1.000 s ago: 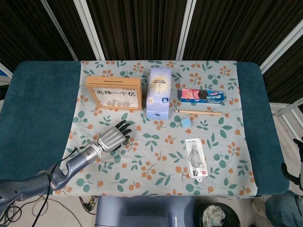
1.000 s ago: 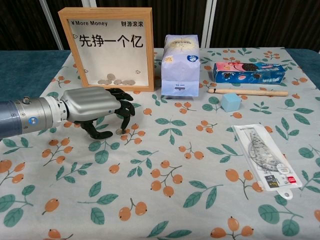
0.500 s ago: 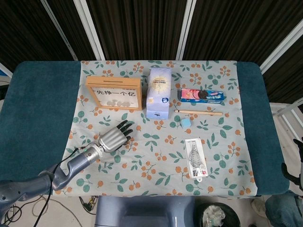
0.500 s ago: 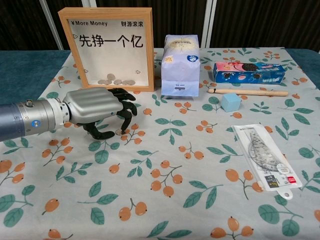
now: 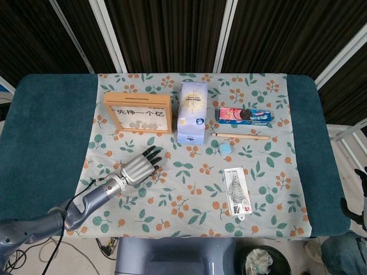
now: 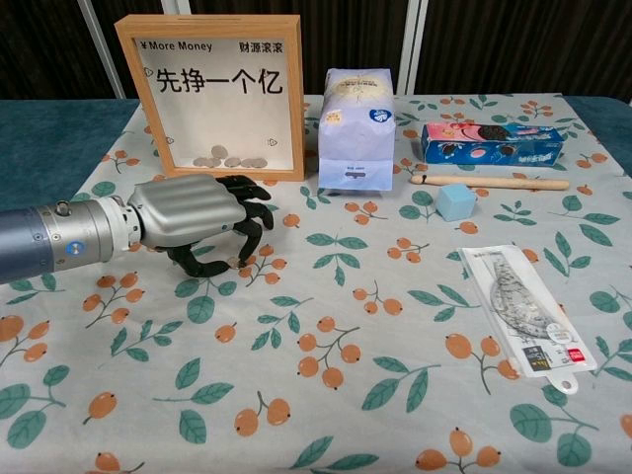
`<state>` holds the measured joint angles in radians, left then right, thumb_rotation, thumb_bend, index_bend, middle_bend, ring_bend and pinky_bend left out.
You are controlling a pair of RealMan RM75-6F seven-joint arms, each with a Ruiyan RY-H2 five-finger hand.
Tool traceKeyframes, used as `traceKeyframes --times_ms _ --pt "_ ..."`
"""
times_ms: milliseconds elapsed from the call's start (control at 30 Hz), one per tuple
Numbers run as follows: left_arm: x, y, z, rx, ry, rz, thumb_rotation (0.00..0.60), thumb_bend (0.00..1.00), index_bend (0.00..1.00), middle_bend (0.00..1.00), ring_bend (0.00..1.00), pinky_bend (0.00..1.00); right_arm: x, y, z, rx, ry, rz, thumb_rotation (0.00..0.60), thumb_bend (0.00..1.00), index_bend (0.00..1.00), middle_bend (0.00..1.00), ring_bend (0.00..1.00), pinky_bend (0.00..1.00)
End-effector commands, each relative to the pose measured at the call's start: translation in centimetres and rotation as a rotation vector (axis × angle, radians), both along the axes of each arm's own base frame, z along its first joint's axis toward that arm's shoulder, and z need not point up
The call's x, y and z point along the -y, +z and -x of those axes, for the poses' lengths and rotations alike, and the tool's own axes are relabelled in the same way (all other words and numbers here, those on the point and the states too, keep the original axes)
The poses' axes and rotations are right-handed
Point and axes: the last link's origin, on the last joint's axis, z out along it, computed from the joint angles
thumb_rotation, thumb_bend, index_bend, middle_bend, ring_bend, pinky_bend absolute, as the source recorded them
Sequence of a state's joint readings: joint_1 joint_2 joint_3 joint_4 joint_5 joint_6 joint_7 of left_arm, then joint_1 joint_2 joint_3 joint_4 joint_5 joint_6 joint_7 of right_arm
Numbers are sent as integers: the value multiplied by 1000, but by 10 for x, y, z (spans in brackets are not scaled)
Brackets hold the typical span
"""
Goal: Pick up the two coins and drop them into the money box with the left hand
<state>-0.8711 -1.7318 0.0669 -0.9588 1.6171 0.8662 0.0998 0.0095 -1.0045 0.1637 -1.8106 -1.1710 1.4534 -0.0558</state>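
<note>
The money box (image 6: 212,94), a wooden frame with a clear front and several coins lying in its bottom, stands upright at the back left; the head view shows the money box (image 5: 137,113) too. My left hand (image 6: 197,222) lies palm down on the cloth just in front of it, fingers curled down. Its fingertips (image 6: 235,259) and thumb meet at a small coin's spot on the cloth, and the coin's pale edge shows between them. In the head view the left hand (image 5: 137,167) points to the back right, past the box. A dark bit of my right hand (image 5: 351,207) shows off the table's right edge.
A pale blue bag (image 6: 355,126) stands right of the box. Further right lie a biscuit pack (image 6: 492,143), a wooden stick (image 6: 491,182) and a light blue cube (image 6: 456,201). A packaged ruler set (image 6: 523,311) lies at the front right.
The left hand has crept slightly forward and right over the coin's spot, with thumb and fingertips drawing closer together. Nothing else moved.
</note>
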Motion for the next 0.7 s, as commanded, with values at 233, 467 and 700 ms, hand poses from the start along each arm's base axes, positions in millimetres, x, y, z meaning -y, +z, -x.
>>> traceKeyframes --times_ms 233,467,700 --pt "-1 2 0 -6 0 -9 600 384 527 185 0 0 0 -1 0 1 2 -1 600 440 146 69 10 0" --pt "0 1 0 -12 -3 -6 600 406 536 185 0 0 0 -1 0 2 2 -3 600 440 145 69 10 0" --pt "0 -1 1 -16 -3 -6 600 406 537 185 0 0 0 -1 0 4 1 -3 600 440 146 69 11 0"
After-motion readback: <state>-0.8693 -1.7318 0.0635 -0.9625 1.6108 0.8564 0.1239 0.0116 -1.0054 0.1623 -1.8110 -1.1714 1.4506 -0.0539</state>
